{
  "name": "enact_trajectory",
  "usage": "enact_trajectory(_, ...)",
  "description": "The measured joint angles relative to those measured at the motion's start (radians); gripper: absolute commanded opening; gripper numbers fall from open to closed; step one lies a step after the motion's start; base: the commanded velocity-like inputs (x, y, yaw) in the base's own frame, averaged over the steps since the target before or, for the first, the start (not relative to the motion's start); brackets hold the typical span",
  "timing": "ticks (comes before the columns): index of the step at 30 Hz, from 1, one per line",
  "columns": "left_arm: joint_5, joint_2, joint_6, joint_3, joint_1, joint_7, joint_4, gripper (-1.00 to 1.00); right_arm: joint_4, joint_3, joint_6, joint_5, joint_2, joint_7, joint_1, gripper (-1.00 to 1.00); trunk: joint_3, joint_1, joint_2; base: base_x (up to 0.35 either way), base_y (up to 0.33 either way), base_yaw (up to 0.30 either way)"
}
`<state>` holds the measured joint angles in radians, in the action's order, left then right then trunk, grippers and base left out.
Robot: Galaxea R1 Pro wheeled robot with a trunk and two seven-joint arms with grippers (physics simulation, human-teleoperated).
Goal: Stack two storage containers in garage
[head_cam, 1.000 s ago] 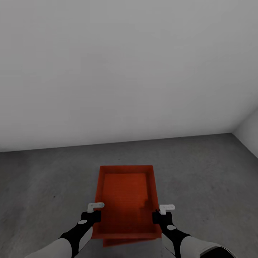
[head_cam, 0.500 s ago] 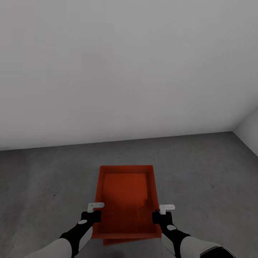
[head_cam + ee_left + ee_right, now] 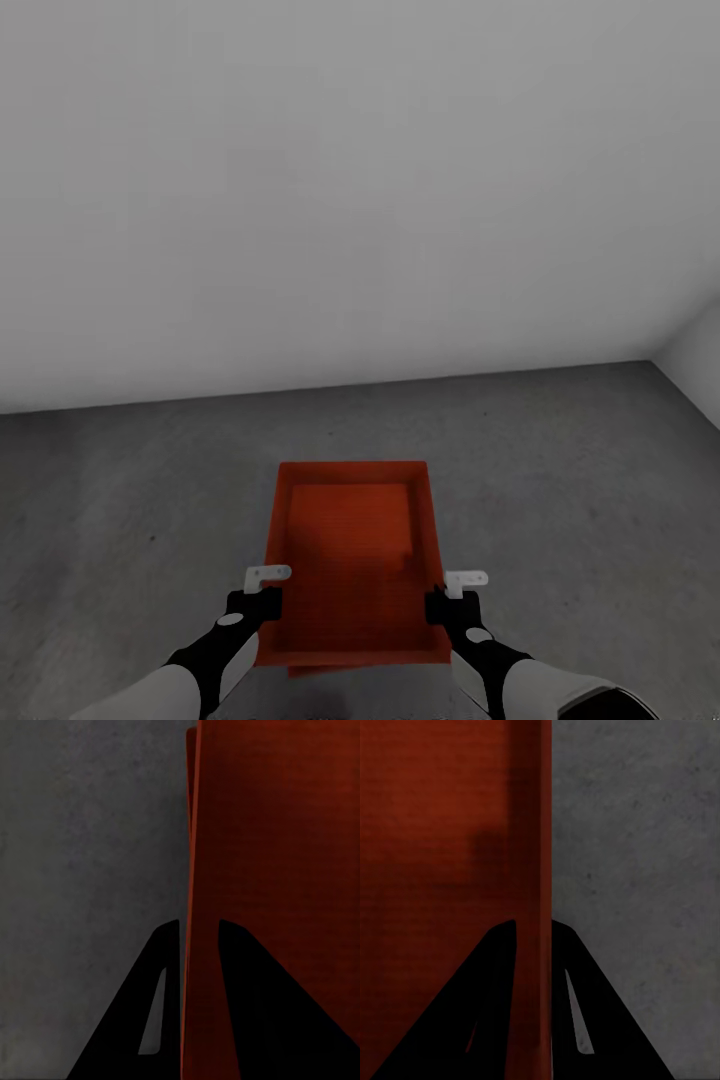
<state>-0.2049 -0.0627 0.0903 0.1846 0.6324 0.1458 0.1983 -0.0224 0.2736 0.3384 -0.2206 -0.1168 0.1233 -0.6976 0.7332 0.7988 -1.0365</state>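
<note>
In the head view I hold one red-orange storage container [image 3: 350, 560] by its two long walls above the dark grey concrete floor [image 3: 580, 500] of the garage. My left gripper [image 3: 262, 600] is shut on its left wall and my right gripper [image 3: 445, 600] on its right wall. A thin red strip of the other storage container [image 3: 330, 669] peeks out under the held one's near edge. The left wrist view shows the wall [image 3: 262, 870] clamped in the left gripper [image 3: 199, 926], with a second red rim [image 3: 190, 765] just behind it. The right gripper [image 3: 534, 922] pinches the opposite wall [image 3: 442, 832].
A plain white wall [image 3: 360, 200] stands ahead, meeting a side wall [image 3: 700, 365] at the far right corner. Bare concrete spreads to both sides of the containers, as seen in the left wrist view [image 3: 82, 870] and the right wrist view [image 3: 637, 870].
The red strip of the lower container under the held one's near edge has shrunk. The wall-floor line sits slightly higher, so the view has shifted. Both grips are unchanged.
</note>
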Motion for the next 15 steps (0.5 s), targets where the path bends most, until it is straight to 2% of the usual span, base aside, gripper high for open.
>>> enact_trajectory(15, 0.000, 0.000, 0.002, 0.000, 0.000, 0.000, 0.000, -1.00, 0.000, 0.000, 0.002, 0.000, 0.000, 0.000, 0.000, -1.00, 0.014, 0.000, 0.000, 0.000, 0.000, 0.000)
